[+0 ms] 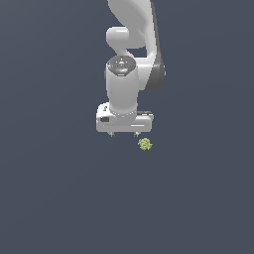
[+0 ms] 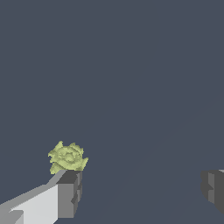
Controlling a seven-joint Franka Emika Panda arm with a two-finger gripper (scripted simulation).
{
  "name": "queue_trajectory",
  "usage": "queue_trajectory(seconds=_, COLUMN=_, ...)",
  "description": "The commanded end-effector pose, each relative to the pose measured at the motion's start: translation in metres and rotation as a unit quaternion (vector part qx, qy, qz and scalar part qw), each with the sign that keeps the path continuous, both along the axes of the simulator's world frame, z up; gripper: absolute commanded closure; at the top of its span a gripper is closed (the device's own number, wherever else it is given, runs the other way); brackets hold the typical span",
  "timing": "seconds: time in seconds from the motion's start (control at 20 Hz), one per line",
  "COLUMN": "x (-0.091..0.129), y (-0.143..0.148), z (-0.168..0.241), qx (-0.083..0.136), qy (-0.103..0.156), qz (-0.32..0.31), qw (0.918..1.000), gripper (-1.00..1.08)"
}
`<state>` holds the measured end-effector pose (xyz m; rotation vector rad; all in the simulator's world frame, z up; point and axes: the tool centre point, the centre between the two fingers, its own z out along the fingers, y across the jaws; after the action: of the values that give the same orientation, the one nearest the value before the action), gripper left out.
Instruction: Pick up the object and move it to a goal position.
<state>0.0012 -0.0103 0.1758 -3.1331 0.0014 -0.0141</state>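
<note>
Wrist view, claw (image 2: 140, 192) spread wide, roundish yellow-green lump (image 2: 67, 157) just beyond one fingertip (image 2: 69, 192), no clear long axis

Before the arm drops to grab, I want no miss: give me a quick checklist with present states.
1. Jaws open: ok, the gripper shows a wide gap.
2. Lump between the fingers: not ok, it sits beyond one fingertip, outside the gap.
3. Gripper over the lump: not ok, the lump lies off toward the exterior view's right.
4. Lump free, not held: ok.
5. Height above the floor: cannot tell.
</note>
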Motion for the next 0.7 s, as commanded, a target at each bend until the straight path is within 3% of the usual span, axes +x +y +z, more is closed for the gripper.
queue_trajectory(seconds=0.0, x=0.0, y=0.0, z=0.0, qx=0.0, qy=0.0, qz=0.0, qw=1.0, gripper=-0.92)
queue_trajectory(seconds=0.4, x=-0.001, y=-0.029, z=-0.003, qx=-0.007, qy=0.011, qz=-0.018, qw=0.9997, gripper=-0.92)
queue_trajectory(seconds=0.65, x=-0.001, y=-0.029, z=-0.003, qx=-0.007, qy=0.011, qz=-0.018, qw=0.9998, gripper=-0.92)
